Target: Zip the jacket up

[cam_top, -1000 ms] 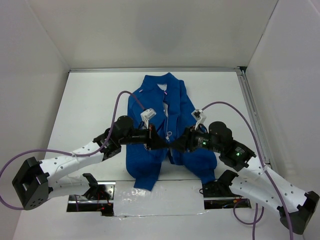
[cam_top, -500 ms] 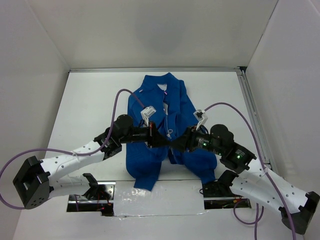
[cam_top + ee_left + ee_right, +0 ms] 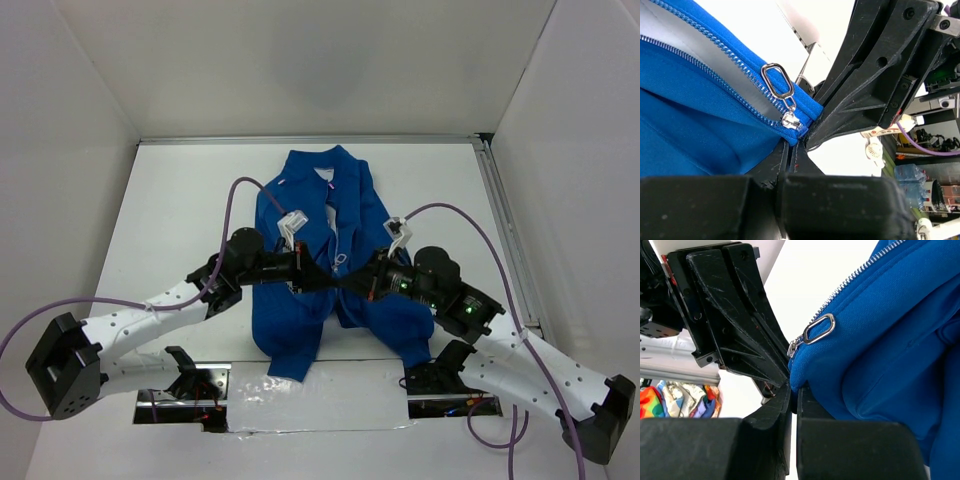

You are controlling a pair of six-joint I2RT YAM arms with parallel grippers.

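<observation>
Blue jacket [image 3: 295,330] hem pinched both sides

Tip to tip, the left gripper [image 3: 325,281] and right gripper [image 3: 352,283] each clamp the jacket's bottom edge. All the views show the silver zipper pull [image 3: 777,82] beside them; overhead, the collar [image 3: 325,160] lies farthest.

Jacket [image 3: 352,205] on table [image 3: 180,210] ctr, collar [image 3: 325,160] far side.
</observation>
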